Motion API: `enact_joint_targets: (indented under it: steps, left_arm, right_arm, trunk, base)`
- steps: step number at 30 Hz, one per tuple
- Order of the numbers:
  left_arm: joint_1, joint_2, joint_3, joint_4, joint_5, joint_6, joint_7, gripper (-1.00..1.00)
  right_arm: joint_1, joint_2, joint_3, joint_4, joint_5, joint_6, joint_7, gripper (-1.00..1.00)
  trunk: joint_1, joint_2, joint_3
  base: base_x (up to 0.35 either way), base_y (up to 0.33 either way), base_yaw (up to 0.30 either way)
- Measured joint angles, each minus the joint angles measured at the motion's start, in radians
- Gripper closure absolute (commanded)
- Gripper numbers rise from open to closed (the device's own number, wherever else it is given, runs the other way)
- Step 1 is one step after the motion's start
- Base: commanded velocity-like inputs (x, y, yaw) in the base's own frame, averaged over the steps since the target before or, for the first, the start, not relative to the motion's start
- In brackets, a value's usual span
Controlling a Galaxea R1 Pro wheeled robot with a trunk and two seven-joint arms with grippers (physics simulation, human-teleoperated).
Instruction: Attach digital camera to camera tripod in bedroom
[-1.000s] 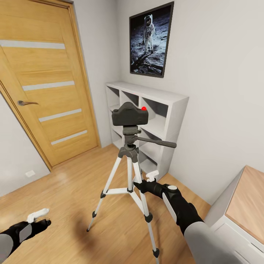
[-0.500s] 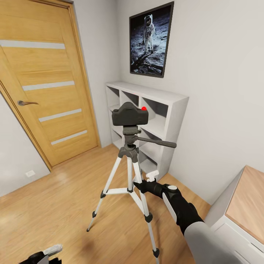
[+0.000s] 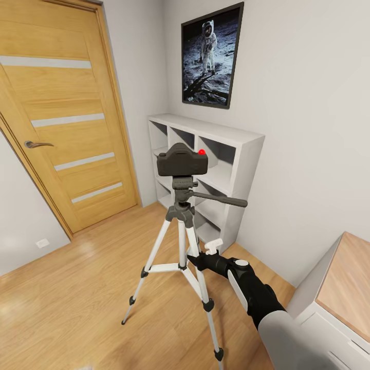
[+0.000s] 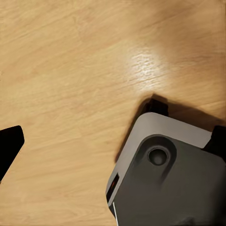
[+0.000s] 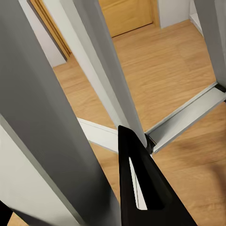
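Here the bedroom shows light grey walls [image 3: 318, 103], a wood plank floor [image 3: 77, 293] and a wooden door [image 3: 61, 118] at the far left, its handle [image 3: 37, 144] on the near edge of the leaf. A framed astronaut picture [image 3: 211, 55] hangs on the right wall above a white cube shelf [image 3: 226, 159], and at the near right stands a worktop [image 3: 349, 288] with a wooden top on a white body. In the middle of the floor, in front of the shelf, stands the camera tripod [image 3: 181, 257] on its three spread silver-white legs, its long side handle [image 3: 218, 199] pointing right toward the shelf. The digital camera [image 3: 182, 160] sits on top of the tripod's dark grey head, level, with its red button [image 3: 202, 152] on the upper right. The right arm [image 3: 257, 298] reaches in from the near right, and the right hand [image 3: 198, 258] is at the tripod's legs just above the middle brace (whether it touches a leg or grips one I cannot tell). In the right wrist view a leg [image 5: 101, 70] runs close past a black finger [image 5: 141, 188], with the cross braces [image 5: 188, 117] beyond. The left wrist view looks down at the floor [image 4: 70, 70] and a grey corner of the robot's base [image 4: 165, 183]; a black fingertip [image 4: 9, 146] juts in at one edge, and the left hand's opening cannot be told.
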Motion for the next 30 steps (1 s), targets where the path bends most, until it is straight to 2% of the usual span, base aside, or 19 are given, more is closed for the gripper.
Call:
enact_joint_targets:
  steps: [5, 11, 19, 30]
  left_arm:
    - [0.025, -0.014, 0.0, -0.001, 0.0, -0.093, -0.001, -1.0]
    - [0.037, -0.047, 0.0, -0.001, 0.0, -0.138, 0.0, -1.0]
    - [0.04, -0.068, 0.001, 0.0, 0.002, -0.148, 0.004, -1.0]
    - [0.041, -0.068, 0.002, 0.002, 0.003, -0.149, 0.012, -1.0]
  right_arm:
    - [0.0, 0.0, 0.0, 0.0, 0.0, 0.0, 0.0, 1.0]
    - [0.0, 0.0, 0.0, 0.0, 0.0, 0.001, 0.0, 1.0]
    - [0.0, 0.0, 0.0, 0.0, 0.0, 0.0, 0.001, 1.0]
    - [0.0, -0.001, -0.001, 0.001, 0.0, 0.0, 0.002, 1.0]
  trunk:
    - [0.0, 0.0, 0.0]
    - [0.0, 0.0, 0.0]
    - [0.0, 0.0, 0.0]
    - [0.0, 0.0, 0.0]
  base:
    - [0.0, 0.0, 0.0]
    - [0.0, 0.0, 0.0]
    - [0.0, 0.0, 0.0]
    - [0.0, 0.0, 0.0]
